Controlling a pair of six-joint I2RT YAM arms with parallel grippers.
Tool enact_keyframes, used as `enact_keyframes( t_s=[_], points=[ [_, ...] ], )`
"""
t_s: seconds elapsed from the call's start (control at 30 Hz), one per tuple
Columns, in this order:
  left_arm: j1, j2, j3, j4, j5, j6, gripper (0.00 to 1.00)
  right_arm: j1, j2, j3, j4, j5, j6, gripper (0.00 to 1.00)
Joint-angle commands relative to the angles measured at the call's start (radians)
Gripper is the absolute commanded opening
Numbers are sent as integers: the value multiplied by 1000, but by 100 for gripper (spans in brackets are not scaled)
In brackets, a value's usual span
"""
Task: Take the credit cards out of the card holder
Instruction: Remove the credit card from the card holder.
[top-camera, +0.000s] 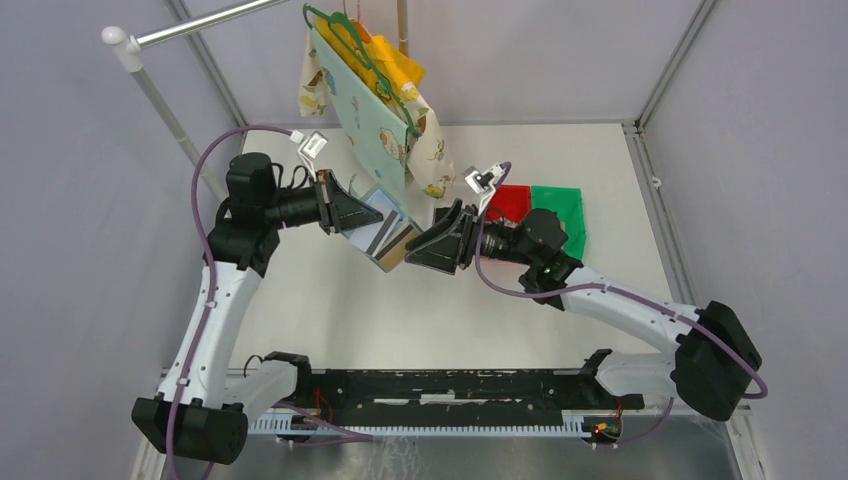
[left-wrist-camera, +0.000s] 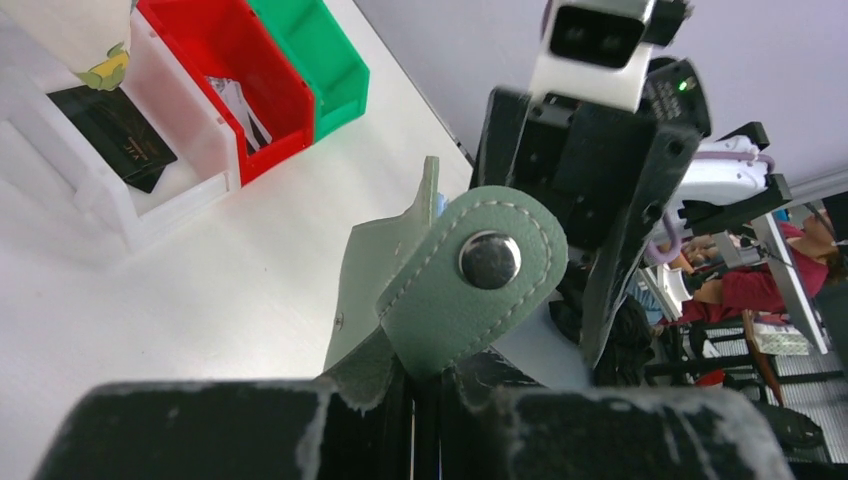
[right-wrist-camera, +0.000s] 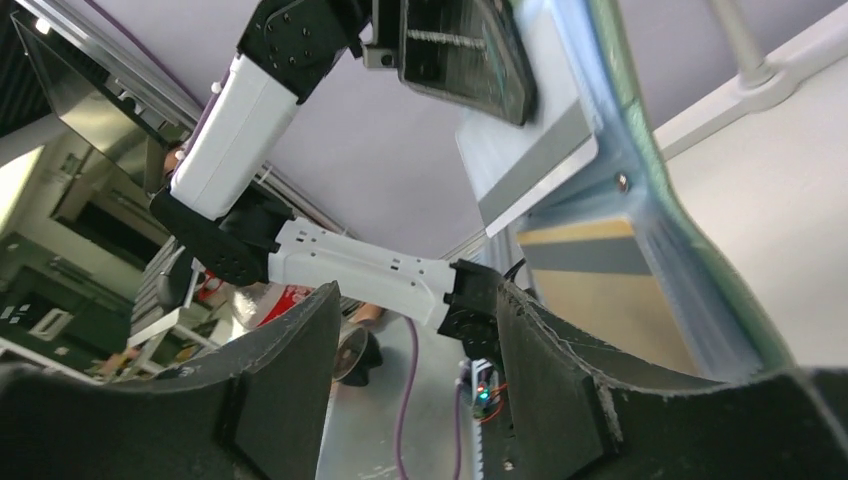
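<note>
The card holder hangs open above the table, my left gripper shut on its far-left edge. In the left wrist view its grey-green snap tab rises from my shut left gripper. Two credit cards stick out of it: a pale grey-white one and a tan-gold one. My right gripper is open, right beside the tan card's end. In the right wrist view the right gripper has nothing in its gap; the tan card lies just outside its right finger, below the grey-white card.
Red bin and green bin stand behind the right arm. A white bin beside them holds a black card. Clothing on a hanger dangles from the rack just behind the card holder.
</note>
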Motion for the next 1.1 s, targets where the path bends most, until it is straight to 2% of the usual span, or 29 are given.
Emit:
enact_keyframes(
  t_s=[0.0, 0.3, 0.93, 1.07],
  points=[
    [3, -14, 1, 125, 33, -124, 2, 39, 44, -14, 212, 39, 102, 63],
    [3, -30, -12, 152, 40, -167, 2, 55, 158, 0, 350, 67, 190, 56],
    [3, -63, -40, 178, 52, -210, 2, 81, 290, 64, 503, 117, 314, 48],
    [3, -60, -42, 179, 52, -213, 2, 81, 303, 72, 540, 117, 338, 41]
  ],
)
